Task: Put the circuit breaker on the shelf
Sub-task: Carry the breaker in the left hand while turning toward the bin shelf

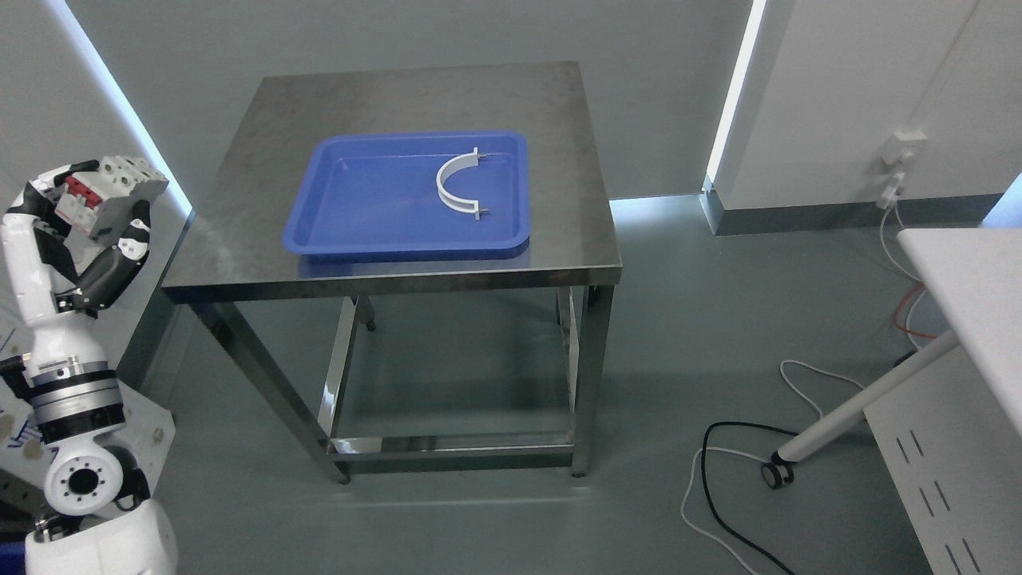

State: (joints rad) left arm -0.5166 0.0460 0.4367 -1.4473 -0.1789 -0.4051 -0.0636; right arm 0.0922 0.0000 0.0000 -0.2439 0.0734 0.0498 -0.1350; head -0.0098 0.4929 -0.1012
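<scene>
My left hand (84, 220) is raised at the far left of the head view, left of the steel table (399, 271). Its white and black fingers (120, 255) are curled around a grey circuit breaker (108, 200) with red switches, held up in the air. A blue tray (335, 231) lies on the table top, and a white curved bracket (453, 185) rests in its right half. No shelf shows in this view. My right arm is out of the picture.
The table's lower frame has open space beneath. A white desk (974, 287) with a castor leg (846, 415) stands at the right. Black and white cables (718, 495) trail on the floor there. A wall socket (902, 148) with a plug sits on the right wall.
</scene>
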